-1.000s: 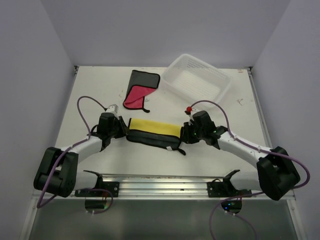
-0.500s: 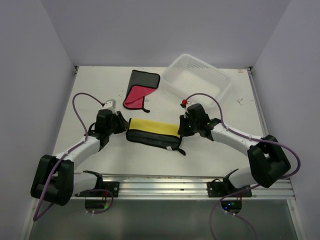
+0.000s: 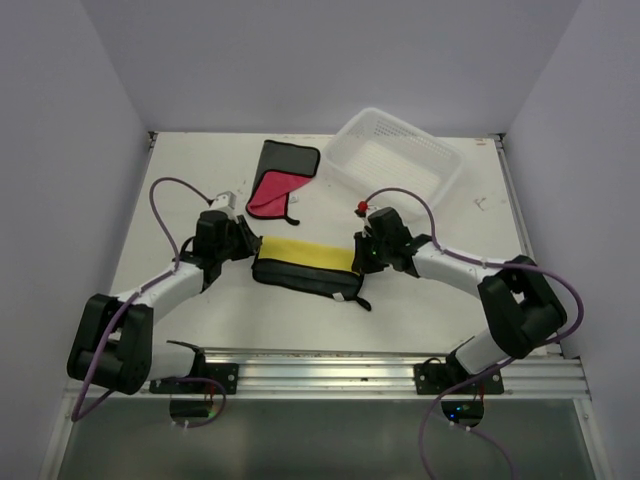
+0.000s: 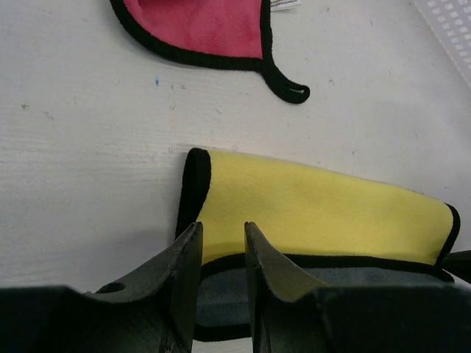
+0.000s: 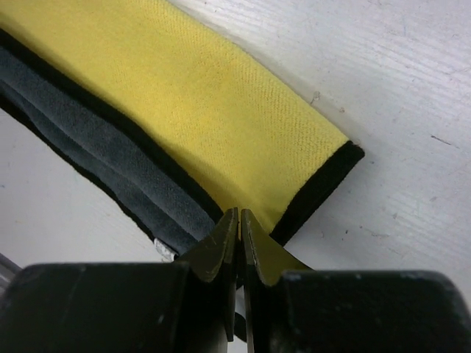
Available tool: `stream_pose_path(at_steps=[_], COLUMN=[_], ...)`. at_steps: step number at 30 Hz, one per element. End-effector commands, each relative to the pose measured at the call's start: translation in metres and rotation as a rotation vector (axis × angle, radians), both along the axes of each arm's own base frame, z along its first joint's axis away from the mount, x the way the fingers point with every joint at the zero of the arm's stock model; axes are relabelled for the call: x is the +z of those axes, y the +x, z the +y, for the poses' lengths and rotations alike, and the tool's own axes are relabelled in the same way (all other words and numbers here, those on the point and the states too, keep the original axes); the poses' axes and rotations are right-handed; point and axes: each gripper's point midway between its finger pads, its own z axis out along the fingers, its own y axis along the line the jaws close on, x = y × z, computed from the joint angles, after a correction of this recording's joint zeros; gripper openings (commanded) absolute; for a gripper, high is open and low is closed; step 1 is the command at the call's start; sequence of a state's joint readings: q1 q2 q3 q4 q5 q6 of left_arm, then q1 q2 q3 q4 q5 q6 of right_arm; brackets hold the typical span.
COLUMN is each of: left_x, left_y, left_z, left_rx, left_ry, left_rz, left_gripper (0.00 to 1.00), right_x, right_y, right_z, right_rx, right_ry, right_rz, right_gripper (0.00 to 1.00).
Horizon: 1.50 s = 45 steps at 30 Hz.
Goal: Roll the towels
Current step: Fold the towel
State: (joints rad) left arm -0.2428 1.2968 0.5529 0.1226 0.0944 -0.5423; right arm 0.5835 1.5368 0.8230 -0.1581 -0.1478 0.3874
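Observation:
A yellow towel [image 3: 305,257] with a black edge lies across the middle of the table, its near long side folded over to show a grey face [image 4: 243,294]. My left gripper [image 3: 247,252] is at the towel's left end; its jaws [image 4: 221,224] stand a narrow gap apart over the folded edge, and I see no cloth pinched between them. My right gripper [image 3: 366,257] is at the towel's right end [image 5: 221,95], its fingertips [image 5: 238,212] pressed together just above the yellow cloth near the black corner edge. A red towel [image 3: 275,185] lies folded farther back.
A white plastic basket [image 3: 372,112] stands tilted at the back right, just behind the right arm. The red towel's black hanging loop [image 4: 291,90] trails toward the yellow towel. Purple cables arch over both arms. A metal rail runs along the near table edge.
The right gripper has moved left and farther back along the towel's right end, and its jaws have closed. The left gripper has shifted slightly farther back; the towel lies as before.

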Motion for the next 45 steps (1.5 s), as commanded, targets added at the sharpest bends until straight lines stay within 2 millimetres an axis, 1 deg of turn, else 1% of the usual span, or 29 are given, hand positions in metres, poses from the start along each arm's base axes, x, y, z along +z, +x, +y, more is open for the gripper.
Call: stream_pose_path(at_steps=[1, 6, 9, 13, 16, 23, 26, 33, 35, 37, 39, 41, 43, 44, 45], left_x=[0.017, 0.013, 0.015, 0.016, 0.016, 0.016, 0.016, 0.013, 0.013, 0.014, 0.013, 0.016, 0.019, 0.016, 0.018], left_y=[0.016, 0.017, 0.017, 0.017, 0.016, 0.013, 0.011, 0.005, 0.001, -0.001, -0.005, -0.005, -0.005, -0.005, -0.003], left_z=[-0.005, -0.007, -0.008, -0.009, -0.01, -0.012, -0.012, -0.015, -0.016, -0.019, -0.022, -0.026, -0.03, -0.032, -0.033], left_rx=[0.003, 0.005, 0.004, -0.001, -0.002, -0.012, -0.017, -0.035, -0.047, -0.059, -0.077, -0.095, -0.118, -0.124, -0.13], left_ry=[-0.04, -0.052, -0.062, -0.067, -0.071, -0.08, -0.083, -0.094, -0.103, -0.114, -0.131, -0.147, -0.161, -0.159, -0.163], left_rz=[-0.064, -0.057, -0.058, -0.058, -0.058, -0.054, -0.053, -0.048, -0.045, -0.048, -0.044, -0.056, -0.073, -0.068, -0.071], left_gripper=[0.33, 0.33, 0.33, 0.33, 0.33, 0.33, 0.33, 0.31, 0.28, 0.23, 0.22, 0.2, 0.15, 0.13, 0.1], right_x=[0.01, 0.004, 0.0, 0.0, -0.003, -0.012, -0.016, -0.019, -0.018, -0.016, -0.006, 0.002, 0.012, 0.019, 0.02], right_y=[-0.007, -0.023, -0.03, -0.035, -0.037, -0.045, -0.047, -0.046, -0.045, -0.044, -0.038, -0.03, -0.022, -0.017, -0.011], right_z=[0.011, 0.009, 0.009, 0.01, 0.009, 0.016, 0.016, 0.013, 0.012, 0.012, 0.014, 0.011, 0.011, 0.012, 0.01], right_rx=[0.061, 0.104, 0.119, 0.134, 0.138, 0.169, 0.175, 0.165, 0.162, 0.148, 0.13, 0.077, 0.035, 0.02, -0.004], right_ry=[0.058, 0.048, 0.052, 0.066, 0.055, 0.052, 0.036, 0.006, 0.001, 0.0, 0.004, -0.013, -0.012, -0.01, -0.023], right_rz=[-0.034, -0.018, -0.014, -0.029, -0.018, -0.003, 0.0, -0.001, -0.003, 0.001, -0.011, -0.025, -0.049, -0.061, -0.072], right_gripper=[0.09, 0.09, 0.09, 0.09, 0.09, 0.09, 0.09, 0.09, 0.09, 0.09, 0.1, 0.12, 0.12, 0.11, 0.11])
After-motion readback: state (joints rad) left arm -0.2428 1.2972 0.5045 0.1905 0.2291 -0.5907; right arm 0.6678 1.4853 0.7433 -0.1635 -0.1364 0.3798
